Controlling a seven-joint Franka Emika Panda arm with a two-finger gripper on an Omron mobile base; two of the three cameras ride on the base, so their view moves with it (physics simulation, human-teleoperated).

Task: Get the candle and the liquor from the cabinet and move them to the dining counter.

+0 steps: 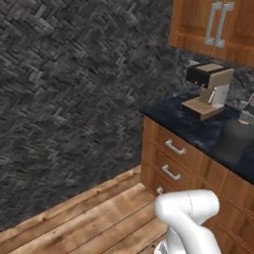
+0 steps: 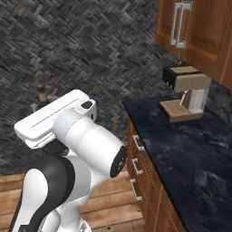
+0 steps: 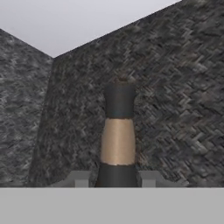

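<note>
Hand view looks along the pincer (image 3: 116, 181) at the liquor (image 3: 117, 131), whose dark neck with a tan band and dark cap rises straight up between the two grey fingertips (image 3: 81, 178). Both tips sit close against the bottle's sides, so the pincer looks narrowed onto it, though the contact itself lies at the picture's lower edge and is hard to make out. Beyond the bottle stands a dark herringbone wall (image 3: 175, 87) meeting a pale ceiling. From the right base view, the bottle's small top (image 2: 42, 93) pokes up past the arm's white hand, well apart from the cabinet (image 2: 199, 31), its grey bar handles (image 2: 179, 25), and the coffee machine (image 2: 186, 93) on the dark countertop (image 2: 190, 149).
</note>
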